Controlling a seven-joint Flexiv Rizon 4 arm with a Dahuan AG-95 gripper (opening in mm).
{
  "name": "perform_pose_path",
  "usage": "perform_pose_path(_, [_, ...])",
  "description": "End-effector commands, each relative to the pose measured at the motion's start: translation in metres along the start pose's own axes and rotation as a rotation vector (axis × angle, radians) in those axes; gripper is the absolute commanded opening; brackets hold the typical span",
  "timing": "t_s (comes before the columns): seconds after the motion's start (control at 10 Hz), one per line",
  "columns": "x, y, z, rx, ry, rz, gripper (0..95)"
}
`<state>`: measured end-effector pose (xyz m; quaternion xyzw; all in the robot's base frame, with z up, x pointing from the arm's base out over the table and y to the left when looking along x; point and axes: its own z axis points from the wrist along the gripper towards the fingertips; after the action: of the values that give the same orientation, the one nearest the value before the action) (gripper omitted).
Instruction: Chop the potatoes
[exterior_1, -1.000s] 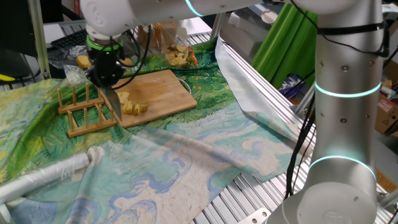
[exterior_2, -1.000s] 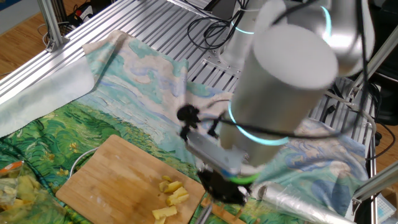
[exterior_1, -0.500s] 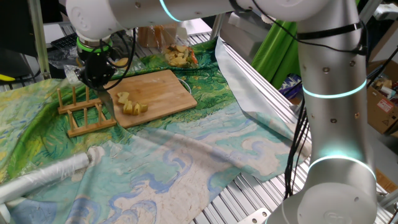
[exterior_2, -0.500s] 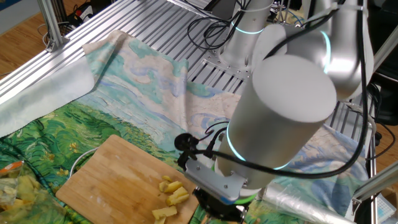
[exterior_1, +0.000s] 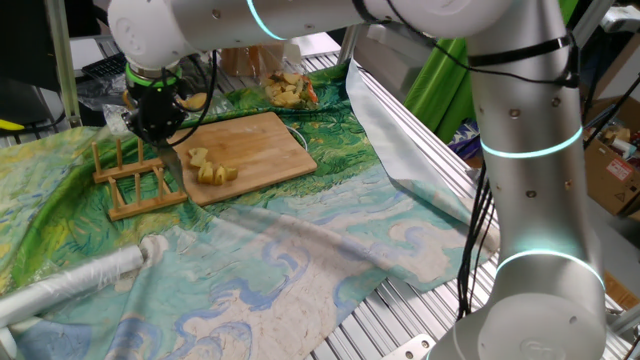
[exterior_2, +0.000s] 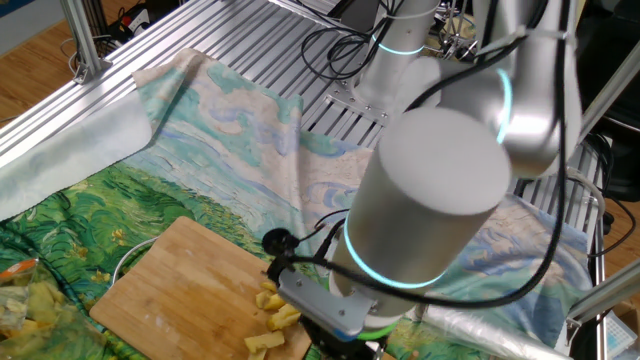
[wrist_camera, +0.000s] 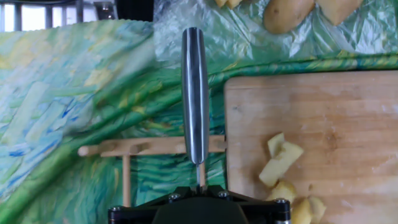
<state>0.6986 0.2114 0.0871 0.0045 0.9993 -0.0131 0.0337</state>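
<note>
Since a second ago: we see the arm (exterior_1: 520, 150) has barely moved, keeping the knife by the wooden rack.
Worktop: we see a slatted metal surface (exterior_1: 370, 310) covered by a painted green and blue cloth (exterior_1: 300, 250).
Board: we find the wooden board (exterior_1: 262, 140) lying flat on the cloth; the hand view shows its far left corner.
Rack: we see a small wooden peg rack (exterior_1: 135, 180) just beside the board's edge; the blade hangs right above it.
Knife: we see a steel blade (wrist_camera: 195, 93) pointing straight down, edge-on in the hand view.
Fingers: we read the fingers (exterior_1: 152, 125) as clamped narrow on the knife, its handle sticking out in plain view.
Potatoes: we count several pale-yellow chunks, the potatoes (exterior_1: 212, 168), clustered on the board near the rack (wrist_camera: 281, 163).
Spare potatoes: we spot whole unpeeled ones (wrist_camera: 287, 12) on plastic sheet beyond the board.
Progress: we judge the chopping largely done, since the pieces lie cut; returning the knife to the rack seems to remain.
</note>
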Motion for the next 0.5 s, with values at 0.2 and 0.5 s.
perform_pose_path(0.2, [-0.006, 0.004, 0.012, -0.002, -0.008, 0.019, 0.0])
perform_pose_path(0.5, [-0.011, 0.006, 0.026, -0.006, -0.012, 0.022, 0.0])
